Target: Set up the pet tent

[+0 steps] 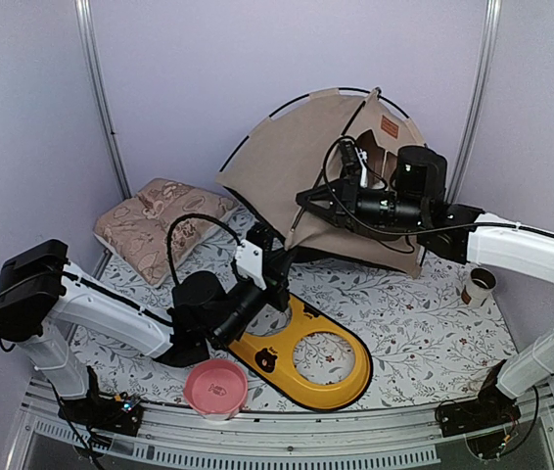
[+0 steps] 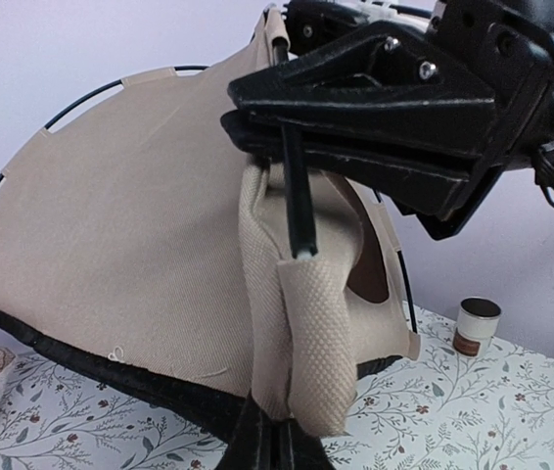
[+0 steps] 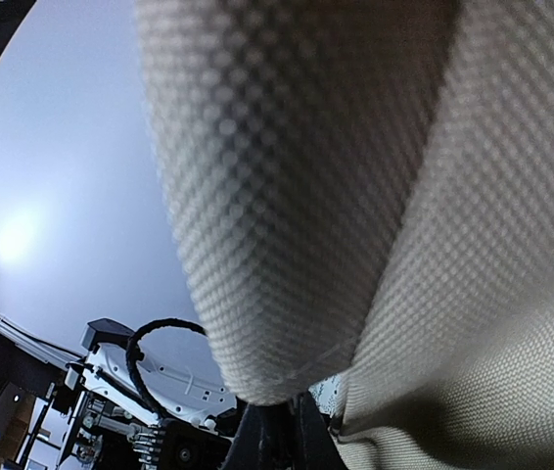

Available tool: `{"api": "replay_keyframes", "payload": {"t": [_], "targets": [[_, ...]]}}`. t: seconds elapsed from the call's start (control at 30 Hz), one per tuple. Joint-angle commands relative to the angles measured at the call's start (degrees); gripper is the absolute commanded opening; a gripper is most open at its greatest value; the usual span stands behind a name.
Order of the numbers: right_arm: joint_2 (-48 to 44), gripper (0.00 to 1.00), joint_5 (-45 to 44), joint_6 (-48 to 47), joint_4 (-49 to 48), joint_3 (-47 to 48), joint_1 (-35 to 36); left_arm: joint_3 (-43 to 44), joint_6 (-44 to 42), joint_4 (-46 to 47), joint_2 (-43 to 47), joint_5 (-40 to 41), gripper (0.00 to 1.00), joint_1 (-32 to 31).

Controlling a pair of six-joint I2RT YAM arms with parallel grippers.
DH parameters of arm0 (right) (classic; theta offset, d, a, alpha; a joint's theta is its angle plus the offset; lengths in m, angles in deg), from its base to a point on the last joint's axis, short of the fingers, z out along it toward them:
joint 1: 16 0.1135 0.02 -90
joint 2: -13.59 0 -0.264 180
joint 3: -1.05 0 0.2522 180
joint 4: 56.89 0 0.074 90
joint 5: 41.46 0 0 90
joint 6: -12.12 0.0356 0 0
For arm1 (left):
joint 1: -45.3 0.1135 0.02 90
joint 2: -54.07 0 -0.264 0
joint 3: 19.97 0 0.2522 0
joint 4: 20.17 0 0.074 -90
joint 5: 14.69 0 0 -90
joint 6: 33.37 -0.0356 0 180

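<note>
Tent (image 3: 375, 196) fabric fills the right wrist view, too close there to read more. Seen from the left wrist, the tent stands half raised at the back of the worktop (image 1: 424, 333), just right of the pillow (image 1: 155, 225). One pole (image 2: 295, 196) hangs nearly upright. Its free end sits at the mouth of a fabric sleeve (image 2: 311, 333), touching it or just inside; I cannot tell which. The right claw (image 2: 248, 110) is narrow and seems to pinch this pole from the side. The left claw (image 2: 272, 446) is narrow too, holding the lower end of the sleeve. So the sleeve lies straight below the right claw, with its long axis in line with the pole. I judge the next move is to push the pole down along this axis while the left claw holds the sleeve steady. A cup (image 1: 478, 286) stands well apart on the right.
</note>
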Motion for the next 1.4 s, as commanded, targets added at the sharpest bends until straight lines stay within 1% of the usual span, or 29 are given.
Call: {"api": "replay_keyframes", "payload": {"t": [0.0, 0.43, 0.8, 1.13, 1.37], "targets": [[1.17, 0.00, -5.80, 1.05, -2.32, -0.99, -1.72, 0.00, 0.54, -0.95, -0.31, -1.20, 0.00, -2.50], [0.78, 0.00, -6.41, 1.27, -1.96, -3.46, 0.24, 0.02, 2.55, -2.24, 1.15, -2.46, 0.00, -1.29], [-0.32, 0.00, -8.06, -0.90, 1.36, -4.88, 1.05, -1.28, 4.28, -3.60, 4.68, -3.67, 0.00, 0.27], [0.07, 0.00, -9.24, -2.61, 2.79, -4.63, 3.04, -0.29, 5.16, -5.76, 5.45, -4.58, 0.00, 0.83], [-1.71, 0.00, -11.01, -4.50, 5.53, -4.55, 3.16, -1.18, 7.44, -8.04, 6.65, -5.47, 0.00, 1.94]]}}
